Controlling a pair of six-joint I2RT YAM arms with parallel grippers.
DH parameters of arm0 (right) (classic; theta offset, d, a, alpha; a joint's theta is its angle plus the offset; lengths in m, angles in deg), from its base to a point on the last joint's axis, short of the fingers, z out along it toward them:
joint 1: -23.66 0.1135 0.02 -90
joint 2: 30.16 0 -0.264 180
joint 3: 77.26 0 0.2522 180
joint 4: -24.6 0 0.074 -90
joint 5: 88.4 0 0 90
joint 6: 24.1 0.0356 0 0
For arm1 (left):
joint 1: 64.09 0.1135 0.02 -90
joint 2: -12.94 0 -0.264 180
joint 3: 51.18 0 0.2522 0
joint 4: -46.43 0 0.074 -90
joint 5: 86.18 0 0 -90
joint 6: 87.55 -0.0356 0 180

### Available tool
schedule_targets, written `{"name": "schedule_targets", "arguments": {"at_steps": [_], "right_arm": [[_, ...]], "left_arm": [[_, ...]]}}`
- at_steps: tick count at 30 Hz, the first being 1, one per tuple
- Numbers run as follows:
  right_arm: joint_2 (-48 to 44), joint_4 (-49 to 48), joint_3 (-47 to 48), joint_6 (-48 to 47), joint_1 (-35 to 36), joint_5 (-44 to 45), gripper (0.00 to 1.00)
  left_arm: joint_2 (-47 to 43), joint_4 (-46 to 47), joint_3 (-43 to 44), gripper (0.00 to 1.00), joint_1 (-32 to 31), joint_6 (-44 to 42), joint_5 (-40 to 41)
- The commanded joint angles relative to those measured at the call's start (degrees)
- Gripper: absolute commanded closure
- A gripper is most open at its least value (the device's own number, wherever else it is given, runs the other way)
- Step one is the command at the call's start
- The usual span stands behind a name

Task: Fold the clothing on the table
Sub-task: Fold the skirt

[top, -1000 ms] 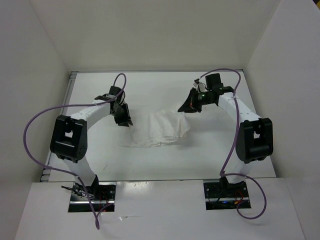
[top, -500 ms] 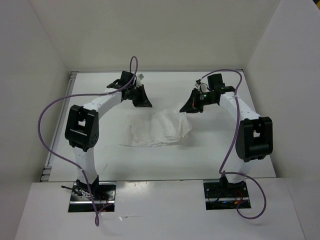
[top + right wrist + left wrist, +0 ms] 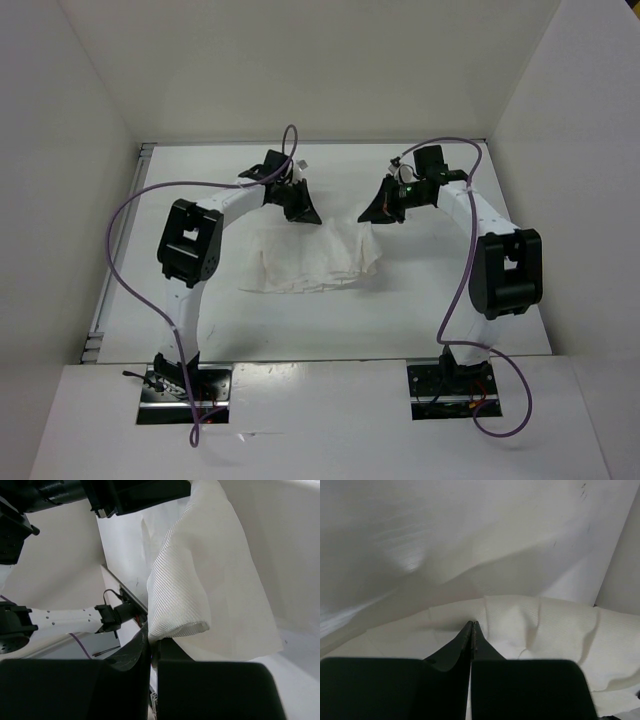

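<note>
The clothing (image 3: 315,260) is a thin white crumpled sheet lying mid-table (image 3: 250,320). My right gripper (image 3: 370,217) is at its far right corner and shut on it. In the right wrist view a rolled, ribbed fold of the clothing (image 3: 185,595) is pinched where the jaws meet at my right gripper (image 3: 152,640) and hangs lifted off the table. My left gripper (image 3: 308,214) hovers at the clothing's far edge. In the left wrist view my left gripper (image 3: 472,625) is shut tip to tip, with the clothing (image 3: 545,625) lying beyond it and nothing visible between the jaws.
White upright walls (image 3: 90,150) enclose the table on the left, back and right. A grey metal edge (image 3: 100,310) runs along the table's left side. Purple cables (image 3: 120,230) loop off both arms. The arm bases (image 3: 185,385) sit at the near edge.
My left gripper has left the clothing's left edge, swung right along its far edge and shut its jaws. The clothing's left side has settled. The right arm has not moved.
</note>
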Motion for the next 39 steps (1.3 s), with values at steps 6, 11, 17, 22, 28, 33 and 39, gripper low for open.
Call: {"name": "schedule_targets", "arguments": {"at_steps": [6, 11, 17, 22, 28, 33, 39], "right_arm": [[0.43, -1.09, 3.85, 2.07, 0.27, -2.55, 1.00], [0.95, -1.62, 6.92, 2.69, 1.32, -1.94, 1.00], [2.01, -1.09, 8.06, 3.21, 1.94, -1.41, 1.00], [3.06, -1.09, 8.59, 3.74, 3.08, -0.80, 1.00], [3.06, -0.57, 9.73, 4.27, 3.61, 0.25, 1.00], [3.58, -0.57, 9.21, 4.27, 3.61, 0.78, 1.00], [3.59, -0.57, 8.68, 4.27, 3.61, 0.79, 1.00]], "left_arm": [[4.70, 0.66, 5.58, 1.00, -1.04, 0.56, -0.01], [6.01, 0.03, 4.28, 1.00, -1.75, -0.15, 1.93], [3.46, -0.05, 1.73, 1.00, -1.75, -1.20, 4.92], [2.15, -0.06, 1.73, 1.00, -2.36, -1.21, 3.60], [-3.02, 0.55, 0.50, 1.00, -2.36, -0.51, 3.60], [-7.42, 1.08, -0.74, 1.00, -2.36, 0.02, 3.60], [-9.72, -0.84, -1.88, 1.00, -2.36, 0.02, 4.75]]}}
